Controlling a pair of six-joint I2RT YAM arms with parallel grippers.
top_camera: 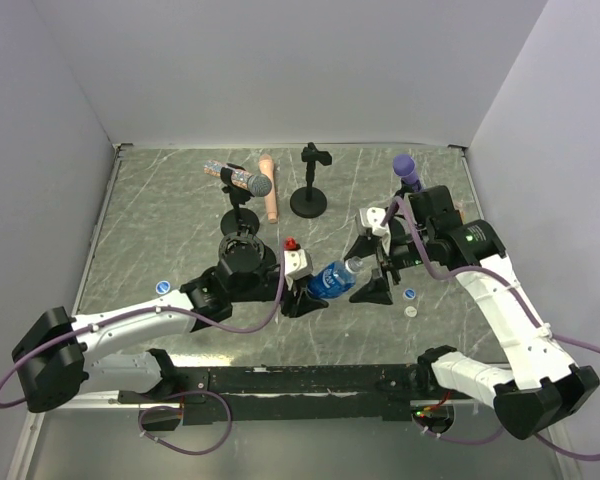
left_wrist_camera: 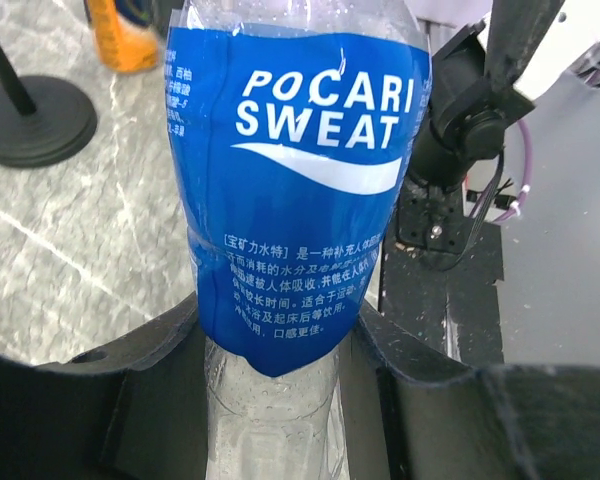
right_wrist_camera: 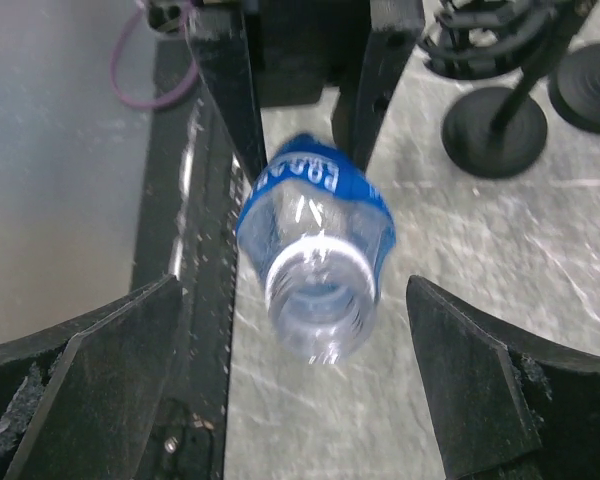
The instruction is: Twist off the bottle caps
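Left wrist view cuts off the Pocari Sweat bottle [left_wrist_camera: 290, 190] at neck and base. An orange bottle [left_wrist_camera: 128, 35] is clipped at the top edge, its cap out of frame. Right wrist view is blurred and the label is barely readable. From above, the bottle's base is hidden behind the left gripper [top_camera: 305, 290].

The bottle is held off the table [top_camera: 160, 220], long axis near level. Its neck points up-right at the right gripper [top_camera: 371, 268], mouth bare and uncapped.

Left gripper is clamped on the bottle's lower body, one finger on each side. Right gripper's jaws are spread wide around the mouth, touching nothing.

Caps on the table:
- blue cap [top_camera: 163, 287], far left
- second blue cap [top_camera: 409, 293], just right of the right gripper
- whitish cap [top_camera: 412, 311], just right of the right gripper
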